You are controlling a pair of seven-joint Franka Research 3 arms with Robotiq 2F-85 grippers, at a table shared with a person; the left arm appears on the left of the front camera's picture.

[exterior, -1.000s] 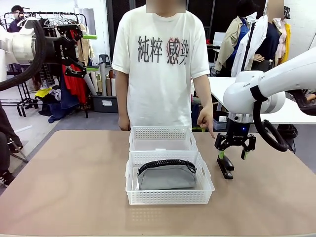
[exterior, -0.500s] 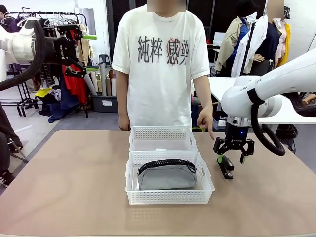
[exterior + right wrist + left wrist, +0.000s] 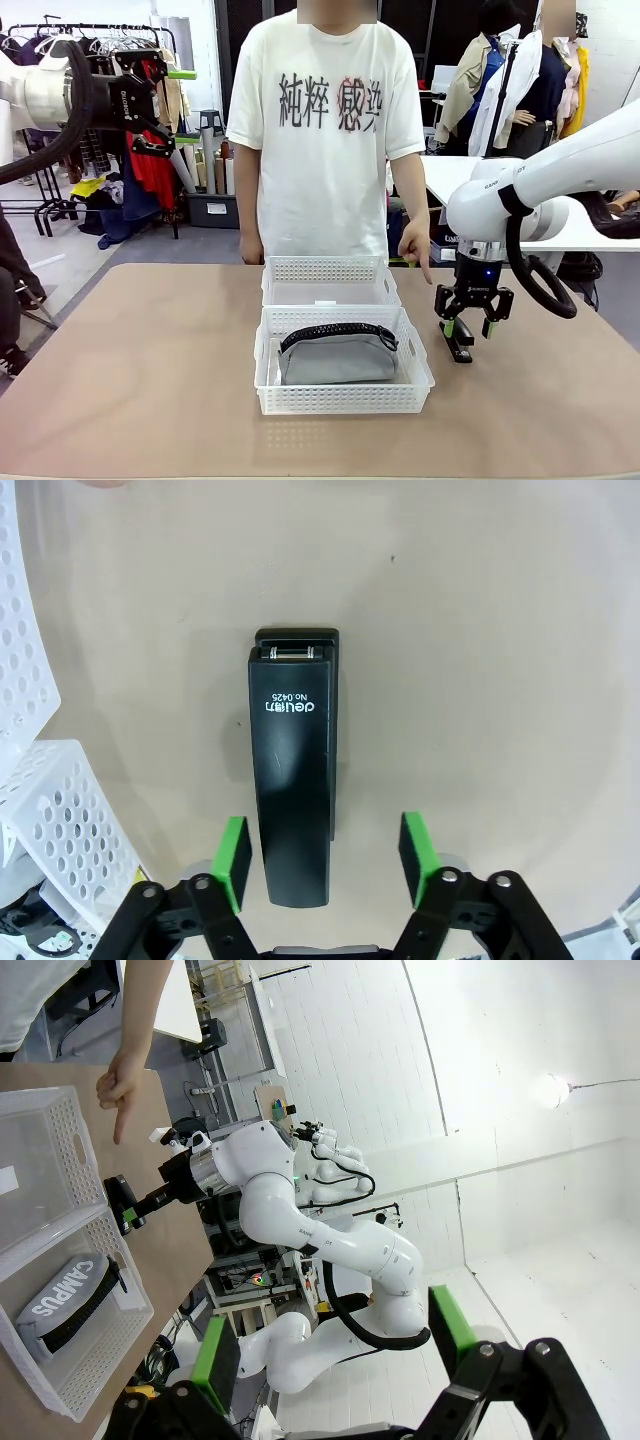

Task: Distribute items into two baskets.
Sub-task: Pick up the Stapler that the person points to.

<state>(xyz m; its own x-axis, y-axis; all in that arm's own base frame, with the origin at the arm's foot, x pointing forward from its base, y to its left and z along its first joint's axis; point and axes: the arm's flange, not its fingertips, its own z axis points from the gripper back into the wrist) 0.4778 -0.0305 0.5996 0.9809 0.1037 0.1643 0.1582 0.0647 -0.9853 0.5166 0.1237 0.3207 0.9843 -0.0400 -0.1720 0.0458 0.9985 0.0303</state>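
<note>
The black stapler [image 3: 293, 780] lies flat on the table, right of the baskets. My right gripper [image 3: 325, 858] straddles its near end, open: the left green pad is almost against the stapler, the right pad stands clear of it. In the front view that gripper [image 3: 468, 327] hangs low over the stapler [image 3: 460, 346]. The grey pouch [image 3: 338, 358] with its black zipper lies in the near basket [image 3: 345, 400]. The far basket [image 3: 330, 270] holds nothing. My left gripper [image 3: 165, 100] is raised high at the far left, open and holding nothing.
A person stands at the far side, with one hand [image 3: 415, 245] pointing down at the table near the stapler. In the left wrist view my left gripper [image 3: 333, 1345] looks sideways across the table, with the baskets [image 3: 40, 1160] and the pouch [image 3: 65, 1295] at the left edge.
My right gripper has come down and slightly left over the stapler, and its jaws have narrowed around it. The left arm, pouch and baskets have not moved.
</note>
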